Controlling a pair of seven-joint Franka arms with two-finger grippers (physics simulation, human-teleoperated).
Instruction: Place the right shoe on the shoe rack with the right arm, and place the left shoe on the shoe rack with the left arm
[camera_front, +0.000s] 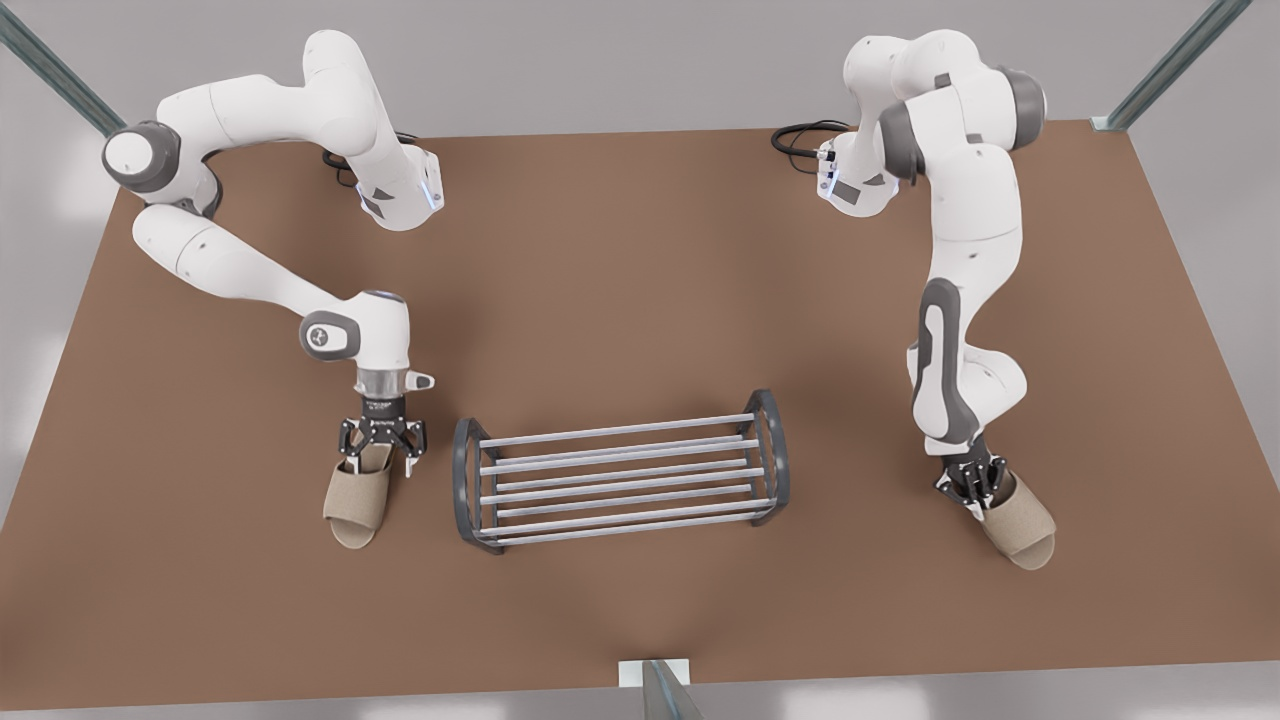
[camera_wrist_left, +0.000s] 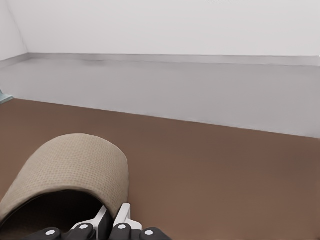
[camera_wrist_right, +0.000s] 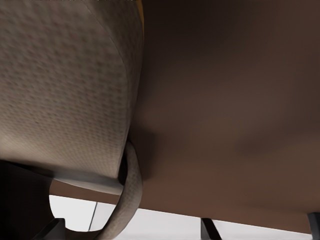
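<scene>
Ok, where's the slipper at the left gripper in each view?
Front view: slipper, on the front view's right, heel at the left gripper.
Left wrist view: slipper close up, against that gripper's fingers.
Right wrist view: the other slipper, at the right gripper.
Shared landmark: the brown table.

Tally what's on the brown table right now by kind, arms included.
Slippers: 2, one at the front view's left, one at its right
Shoe rack: 1, between them, nothing on its bars
Arms: 2, a gripper at the heel of one slipper, a gripper at the other's
Total: 5
</scene>
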